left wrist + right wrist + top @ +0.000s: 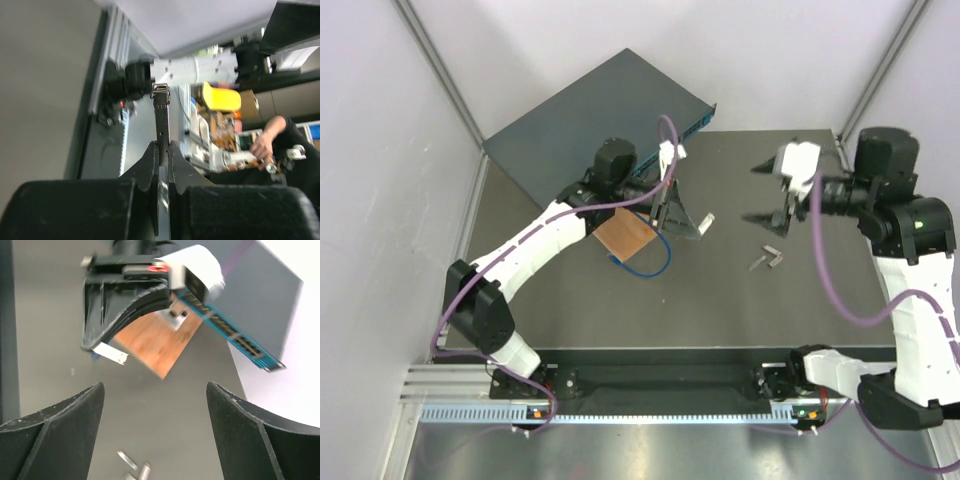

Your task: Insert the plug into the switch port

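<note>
The switch (590, 115) lies askew over the far left corner of the table (620, 310), its port-lined face turned toward the middle of the table. Just right of the wooden board (623, 237) and blue cable loop (645, 262) near the table's middle, the left gripper (163, 146) is pinching the thin plug (161, 115), clear of the switch. Toward the right edge, past some small metal bits (767, 258), the right gripper (753, 192) hangs with jaws spread wide, holding nothing.

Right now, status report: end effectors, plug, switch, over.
Left end effector shut on plug. Right end effector open, empty. Plug not in switch. Wooden board below left end effector.
</note>
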`<state>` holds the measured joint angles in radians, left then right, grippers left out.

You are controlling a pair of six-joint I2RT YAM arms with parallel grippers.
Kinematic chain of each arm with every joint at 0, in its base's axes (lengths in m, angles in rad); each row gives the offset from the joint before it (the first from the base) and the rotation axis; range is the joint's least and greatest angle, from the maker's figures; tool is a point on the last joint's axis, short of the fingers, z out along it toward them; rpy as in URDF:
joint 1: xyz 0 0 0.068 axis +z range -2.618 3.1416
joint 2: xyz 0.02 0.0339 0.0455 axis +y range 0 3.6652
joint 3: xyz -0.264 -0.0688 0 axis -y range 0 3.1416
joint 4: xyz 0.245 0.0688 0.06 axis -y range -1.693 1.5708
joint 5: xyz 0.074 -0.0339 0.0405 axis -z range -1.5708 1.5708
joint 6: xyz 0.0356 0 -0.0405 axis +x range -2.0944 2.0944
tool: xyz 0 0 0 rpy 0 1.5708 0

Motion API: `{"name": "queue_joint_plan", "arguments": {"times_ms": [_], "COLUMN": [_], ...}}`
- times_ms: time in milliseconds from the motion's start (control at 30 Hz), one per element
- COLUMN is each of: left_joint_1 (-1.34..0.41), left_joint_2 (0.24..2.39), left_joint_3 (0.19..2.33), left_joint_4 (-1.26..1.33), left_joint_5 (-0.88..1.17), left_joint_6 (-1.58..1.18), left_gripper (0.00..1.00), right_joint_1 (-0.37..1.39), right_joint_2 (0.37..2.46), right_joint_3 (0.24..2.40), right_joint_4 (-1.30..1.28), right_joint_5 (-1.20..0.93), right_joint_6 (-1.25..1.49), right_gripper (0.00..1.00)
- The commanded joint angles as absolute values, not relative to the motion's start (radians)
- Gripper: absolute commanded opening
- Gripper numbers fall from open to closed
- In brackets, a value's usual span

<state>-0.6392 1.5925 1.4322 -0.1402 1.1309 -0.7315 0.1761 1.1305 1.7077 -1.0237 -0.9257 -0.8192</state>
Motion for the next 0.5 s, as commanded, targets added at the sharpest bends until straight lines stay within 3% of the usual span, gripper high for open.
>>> {"name": "queue_joint_plan", "arguments": {"times_ms": [0, 67, 467], "left_joint_1": [-0.684, -0.718, -0.739], "left_joint_2": [1.592, 1.592, 1.595], "left_joint_3": [1.471, 1.480, 1.463], "left_joint_4": [-0.441, -0.551, -0.580], "left_joint_5": [1.216, 1.206, 1.206], "left_joint_6": [-0.528, -0.428, -0.396], "left_gripper": [0.00, 0.00, 0.00], "right_joint_1": [0.271, 0.343, 0.756], "right_joint_2": [1.105, 1.091, 1.037], "right_joint_3": [1.665, 1.632, 1.417], "right_joint_4": [-1.275, -1.260, -1.134], "right_joint_5": [-0.803, -0.775, -0.516], "right_joint_6": [-1.239, -1.291, -1.325], "right_gripper": [0.81, 0.80, 0.63]}}
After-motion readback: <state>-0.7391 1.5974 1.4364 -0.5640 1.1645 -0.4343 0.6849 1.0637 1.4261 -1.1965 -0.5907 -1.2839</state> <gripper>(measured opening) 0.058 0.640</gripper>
